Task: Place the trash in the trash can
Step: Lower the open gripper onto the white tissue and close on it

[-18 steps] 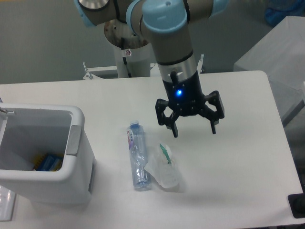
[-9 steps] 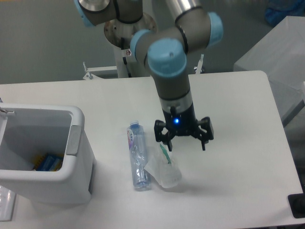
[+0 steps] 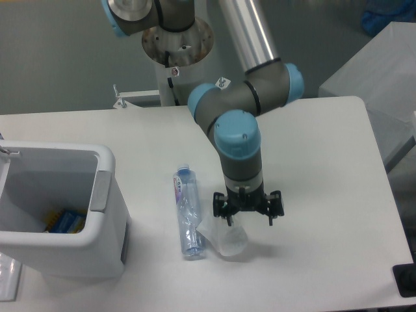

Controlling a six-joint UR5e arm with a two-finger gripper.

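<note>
A crushed clear water bottle [image 3: 186, 216] with a blue cap lies lengthwise on the white table, left of centre. Right beside it lies a crumpled clear wrapper [image 3: 225, 239], its upper part hidden under my gripper. My gripper [image 3: 249, 219] points straight down, low over the table, with its fingers spread open. The left finger [image 3: 225, 215] is over the wrapper's top, the right finger stands over bare table. The white trash can [image 3: 104, 224] stands at the left edge, with a grey flap on its right rim.
Inside the trash can lies something blue and yellow [image 3: 65, 221]. The arm's base column [image 3: 175, 58] rises behind the table's far edge. A dark object [image 3: 406, 279] sits at the table's front right corner.
The gripper has come straight down. It stays open. Bottle and wrapper have not moved.
</note>
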